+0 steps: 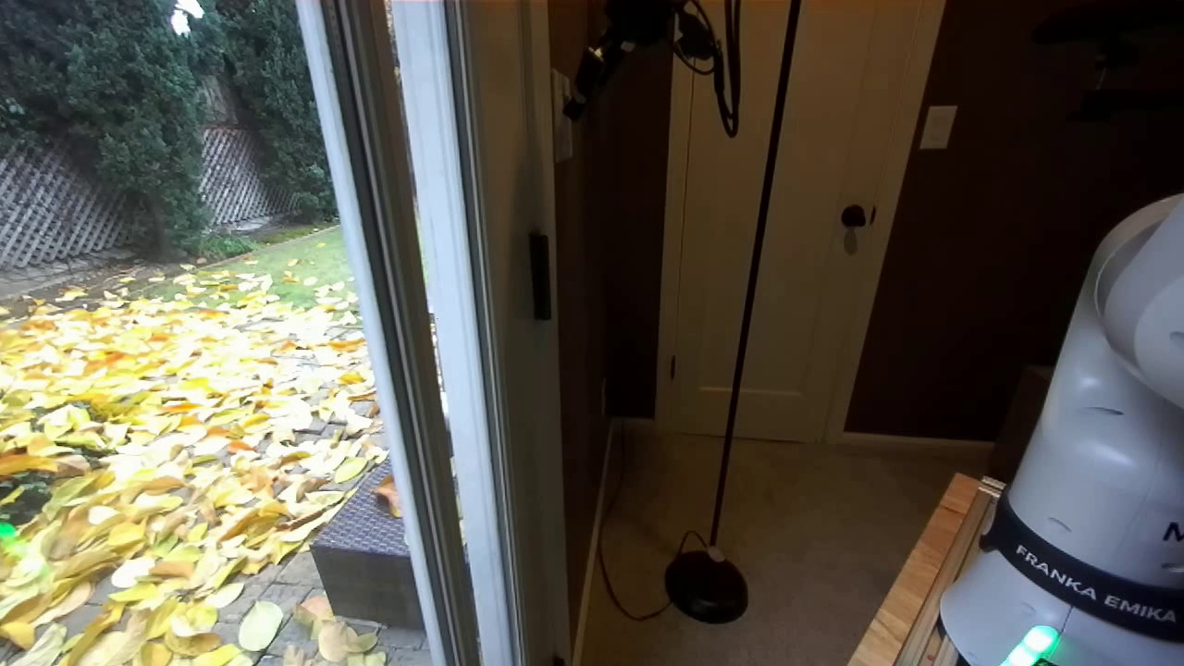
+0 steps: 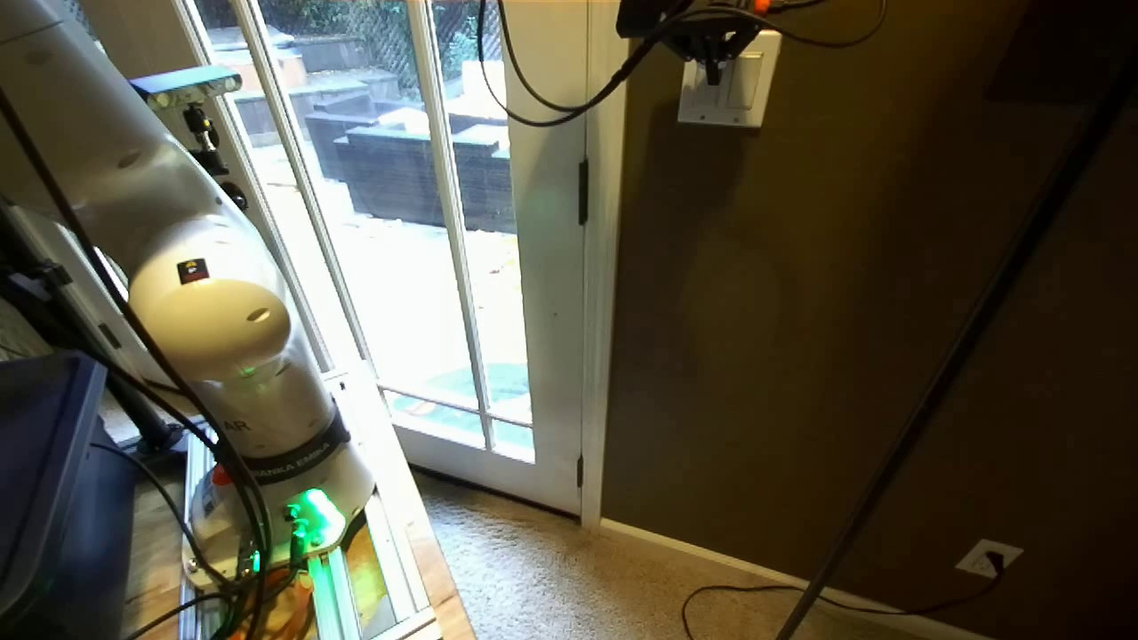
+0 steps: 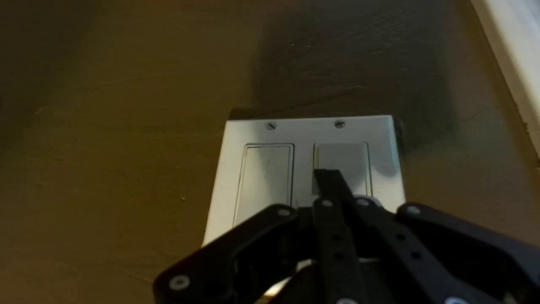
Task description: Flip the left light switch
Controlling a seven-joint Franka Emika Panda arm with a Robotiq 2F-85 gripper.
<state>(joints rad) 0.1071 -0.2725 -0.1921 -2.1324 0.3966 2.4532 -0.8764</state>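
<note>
The white double switch plate [image 2: 722, 119] is on the brown wall beside the glass door. In an exterior view it is a narrow pale strip [image 1: 563, 139]. The left light switch [image 2: 698, 82] is its rocker nearer the door trim; in the upside-down wrist view this is the rocker on the right [image 3: 344, 156]. My gripper [image 2: 713, 75] is shut and empty, its fingertips together [image 3: 331, 177] in front of that rocker. The fingers hide the rocker's lower part in the wrist view. I cannot tell whether the tips touch it. The second rocker [image 3: 265, 177] is uncovered.
The glass door [image 2: 556, 311] and its trim stand beside the plate. A black floor lamp pole [image 1: 754, 268] rises from its base [image 1: 707, 587]. Cables [image 2: 569, 116] hang from the arm. Another wall plate [image 1: 938, 127] is by the white inner door [image 1: 740, 407].
</note>
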